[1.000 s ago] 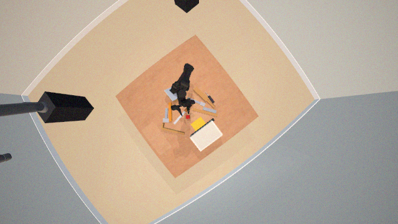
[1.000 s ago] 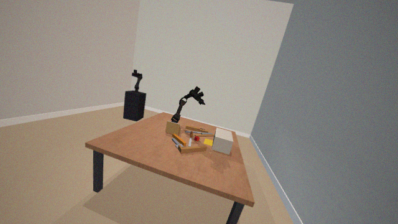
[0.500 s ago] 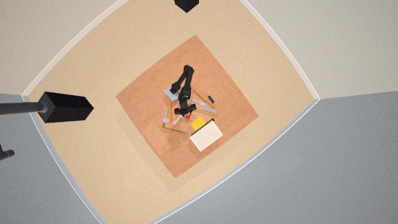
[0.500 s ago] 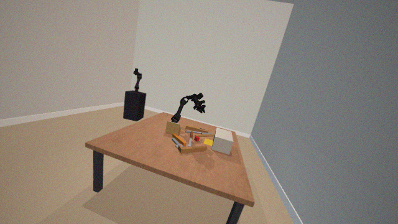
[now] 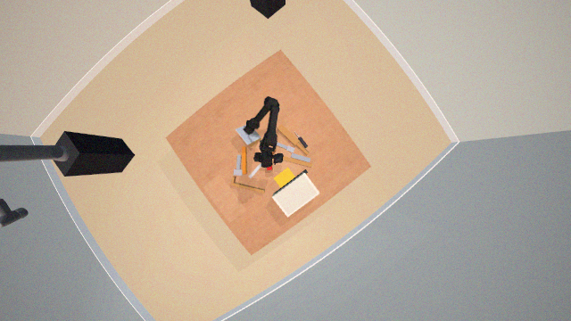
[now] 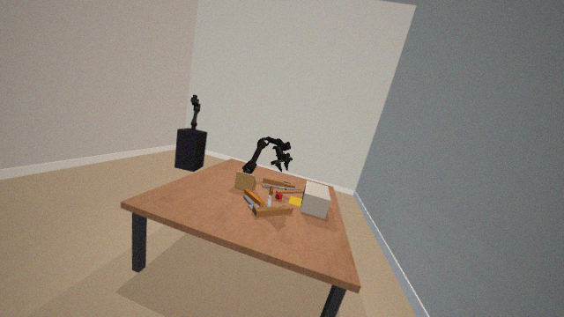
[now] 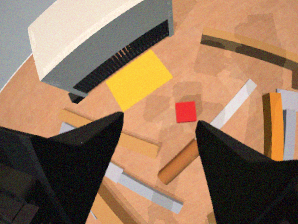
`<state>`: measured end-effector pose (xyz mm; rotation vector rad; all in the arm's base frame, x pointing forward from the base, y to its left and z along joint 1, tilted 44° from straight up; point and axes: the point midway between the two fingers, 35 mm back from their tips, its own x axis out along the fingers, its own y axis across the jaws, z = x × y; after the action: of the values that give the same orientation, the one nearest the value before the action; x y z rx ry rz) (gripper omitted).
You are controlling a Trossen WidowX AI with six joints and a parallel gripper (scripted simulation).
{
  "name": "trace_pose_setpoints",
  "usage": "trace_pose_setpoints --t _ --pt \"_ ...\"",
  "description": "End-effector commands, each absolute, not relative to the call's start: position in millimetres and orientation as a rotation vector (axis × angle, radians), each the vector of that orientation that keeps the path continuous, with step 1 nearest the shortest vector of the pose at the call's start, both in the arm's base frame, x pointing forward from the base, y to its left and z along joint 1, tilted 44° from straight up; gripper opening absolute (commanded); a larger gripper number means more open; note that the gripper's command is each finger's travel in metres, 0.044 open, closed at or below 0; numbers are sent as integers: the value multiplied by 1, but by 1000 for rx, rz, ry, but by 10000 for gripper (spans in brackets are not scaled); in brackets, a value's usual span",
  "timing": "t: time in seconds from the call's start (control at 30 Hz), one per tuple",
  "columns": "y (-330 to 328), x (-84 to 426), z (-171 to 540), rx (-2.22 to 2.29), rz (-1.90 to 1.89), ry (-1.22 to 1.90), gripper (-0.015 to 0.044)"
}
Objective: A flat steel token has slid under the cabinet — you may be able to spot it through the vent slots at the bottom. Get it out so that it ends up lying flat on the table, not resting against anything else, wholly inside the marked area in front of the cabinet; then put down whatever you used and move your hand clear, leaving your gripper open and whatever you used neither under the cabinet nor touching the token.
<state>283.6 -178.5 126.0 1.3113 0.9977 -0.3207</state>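
Observation:
The cream cabinet (image 5: 296, 194) (image 6: 316, 202) (image 7: 75, 35) stands with its dark vent slots (image 7: 150, 42) facing the yellow marked area (image 5: 285, 176) (image 6: 295, 201) (image 7: 140, 80). Thin orange-brown lines show through the slots; I cannot make out the token. My gripper (image 5: 268, 160) (image 6: 284, 170) (image 7: 160, 121) is open and empty, above the table in front of the marked area. A tool with a brown handle (image 7: 177, 162) and a pale flat blade (image 5: 254, 171) (image 6: 270, 200) (image 7: 235, 105) lies below the fingers, its handle partly hidden by one in the wrist view.
A red cube (image 5: 269, 168) (image 6: 278, 195) (image 7: 186, 112) lies between that tool and the yellow area. An angled wooden piece (image 5: 250, 186) (image 6: 273, 211) (image 7: 240, 49), an orange bar (image 5: 244, 160) (image 7: 273, 125), a wooden strip (image 7: 142, 144) and a grey tool (image 7: 150, 192) lie around.

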Motion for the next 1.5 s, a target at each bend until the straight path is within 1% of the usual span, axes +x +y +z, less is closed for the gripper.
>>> trace_pose_setpoints --t 0.0,0.33,0.73,0.93,1.17,1.47 --pt "-160 282 112 1409 -348 1084 270" --pt "-111 272 84 1625 -450 1322 270" --pt "-60 246 61 1803 -649 1609 270" --pt "-57 246 58 1805 -652 1613 270" --pt "-32 249 33 1806 -651 1614 270" --pt "-30 250 28 1805 -651 1614 270"
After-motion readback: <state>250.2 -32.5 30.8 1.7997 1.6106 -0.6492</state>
